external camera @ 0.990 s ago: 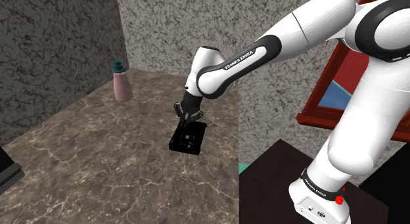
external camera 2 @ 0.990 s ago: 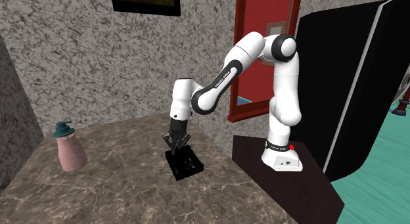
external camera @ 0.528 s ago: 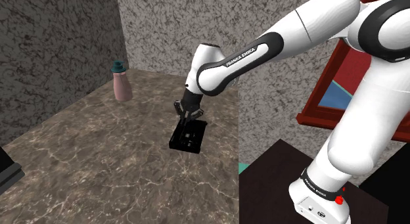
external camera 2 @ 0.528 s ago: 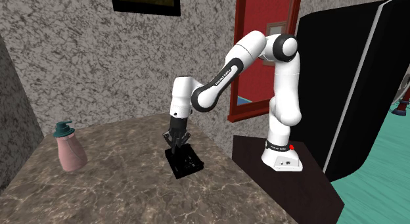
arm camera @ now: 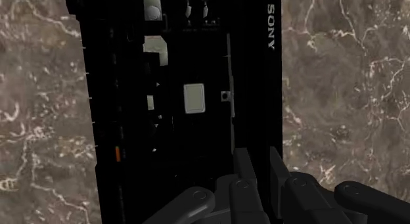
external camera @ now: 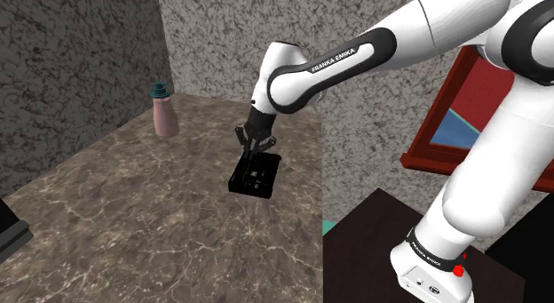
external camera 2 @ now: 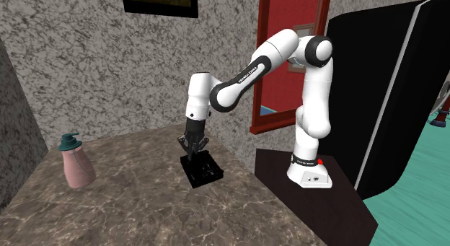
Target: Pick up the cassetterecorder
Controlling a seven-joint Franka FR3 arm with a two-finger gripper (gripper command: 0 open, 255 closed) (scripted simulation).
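The cassette recorder (external camera: 256, 177) (external camera 2: 202, 170) is a flat black box with small pale buttons and a SONY mark (arm camera: 184, 98). My gripper (external camera: 257, 152) (external camera 2: 193, 149) (arm camera: 261, 170) points down and is shut on one long edge of the recorder. Both fingers (arm camera: 245, 165) stand close together with that edge between them. The recorder hangs slightly tilted just above the brown marbled countertop (external camera: 133, 203), near its edge on the shoulder view's right.
A pink bottle with a teal cap (external camera: 163, 115) (external camera 2: 76, 165) stands near the rough stone wall (external camera: 80, 61). A dark object (external camera: 11, 232) sits at the counter's near-left corner. The counter ends beside my dark stand (external camera: 382, 230). A red frame (external camera 2: 288, 57) hangs behind the arm.
The gripper has risen a little and the recorder has come up with it, shifting slightly toward the wall. The bottle has not moved.
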